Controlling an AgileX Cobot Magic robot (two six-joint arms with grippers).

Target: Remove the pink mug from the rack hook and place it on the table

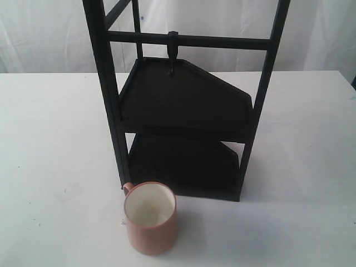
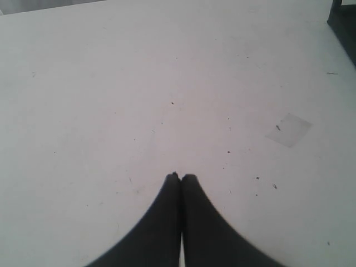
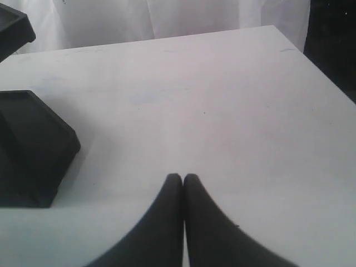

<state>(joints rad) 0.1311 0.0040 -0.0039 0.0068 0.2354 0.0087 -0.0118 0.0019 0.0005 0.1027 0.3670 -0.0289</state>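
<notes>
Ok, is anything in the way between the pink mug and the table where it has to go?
Nothing visible. The pink mug already stands upright on the table, in front of the rack, and the rack hook hangs bare. The left gripper and right gripper are shut, holding nothing.

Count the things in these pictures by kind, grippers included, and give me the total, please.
Mugs: 1, the pink mug
Racks: 1, the black rack
Hooks: 1, the rack hook, with nothing on it
Tables: 1, the white table
Grippers: 2, the left gripper and the right gripper, both shut
Total: 6
</notes>
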